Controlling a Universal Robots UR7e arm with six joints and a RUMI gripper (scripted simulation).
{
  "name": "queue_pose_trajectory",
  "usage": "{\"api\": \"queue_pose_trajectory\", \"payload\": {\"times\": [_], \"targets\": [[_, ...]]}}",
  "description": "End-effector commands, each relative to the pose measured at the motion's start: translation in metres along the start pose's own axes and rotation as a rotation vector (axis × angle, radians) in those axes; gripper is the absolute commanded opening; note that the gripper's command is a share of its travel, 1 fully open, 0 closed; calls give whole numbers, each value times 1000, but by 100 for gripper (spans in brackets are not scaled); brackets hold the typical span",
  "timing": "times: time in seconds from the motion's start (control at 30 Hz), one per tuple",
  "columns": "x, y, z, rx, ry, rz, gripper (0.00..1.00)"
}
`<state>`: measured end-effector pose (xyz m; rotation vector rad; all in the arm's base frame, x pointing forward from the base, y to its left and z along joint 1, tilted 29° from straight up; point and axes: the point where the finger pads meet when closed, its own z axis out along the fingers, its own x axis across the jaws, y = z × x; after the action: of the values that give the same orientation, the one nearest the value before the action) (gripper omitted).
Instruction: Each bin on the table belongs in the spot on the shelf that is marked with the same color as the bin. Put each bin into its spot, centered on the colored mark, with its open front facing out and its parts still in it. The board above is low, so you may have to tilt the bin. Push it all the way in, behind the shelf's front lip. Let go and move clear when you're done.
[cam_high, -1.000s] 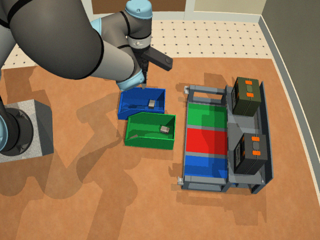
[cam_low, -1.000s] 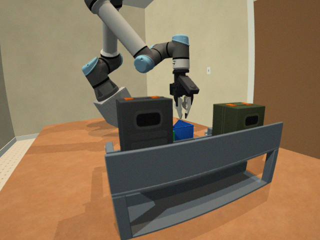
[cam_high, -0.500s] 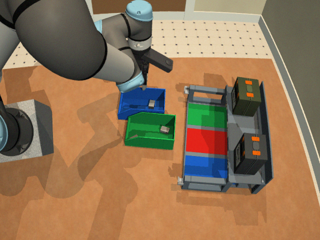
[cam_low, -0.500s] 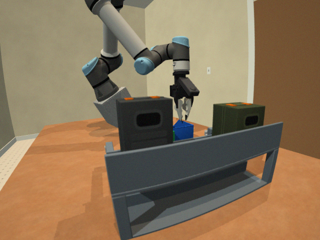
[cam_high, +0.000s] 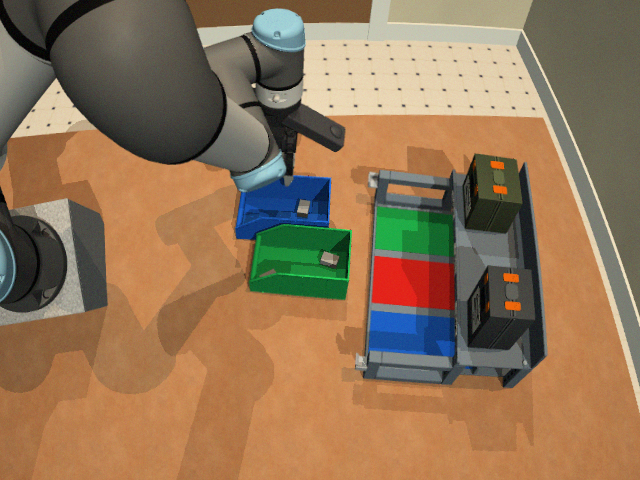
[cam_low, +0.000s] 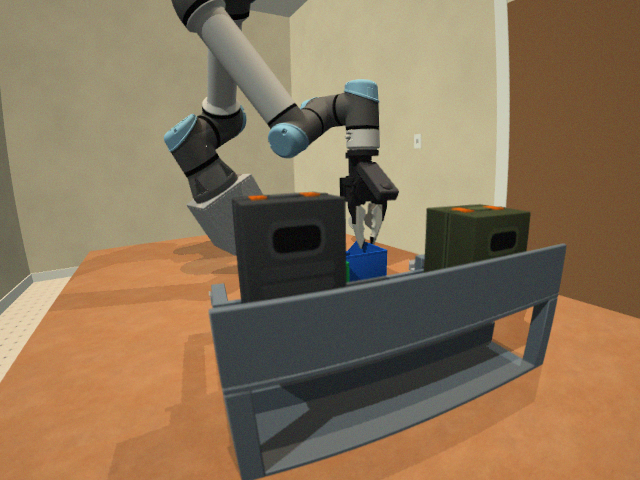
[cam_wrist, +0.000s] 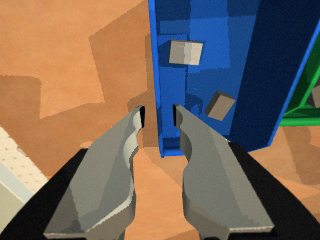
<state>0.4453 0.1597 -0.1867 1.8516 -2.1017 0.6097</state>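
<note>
The blue bin (cam_high: 284, 206) sits on the table left of the shelf, with small grey blocks (cam_wrist: 185, 52) inside. The green bin (cam_high: 302, 262) lies just in front of it, touching or nearly so, with a grey block (cam_high: 329, 258) in it. My gripper (cam_high: 287, 179) points down at the blue bin's far wall. In the wrist view its fingers stand narrowly apart on either side of that wall's rim (cam_wrist: 156, 100), with small gaps to the wall. The shelf's lower board carries green (cam_high: 413, 231), red (cam_high: 412, 281) and blue (cam_high: 410, 333) marks, all bare.
An olive case (cam_high: 491, 192) and a dark grey case (cam_high: 500, 307) stand on the shelf's upper board. The grey shelf frame (cam_low: 382, 320) has a low board over the marked spots. My arm's pedestal (cam_high: 51, 258) stands at the left.
</note>
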Motion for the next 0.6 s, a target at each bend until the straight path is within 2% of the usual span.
{"api": "queue_pose_trajectory", "payload": {"times": [0.0,0.57], "targets": [[1,1,10,-1,1,-1,15],[1,1,19,0,1,-2,15]]}}
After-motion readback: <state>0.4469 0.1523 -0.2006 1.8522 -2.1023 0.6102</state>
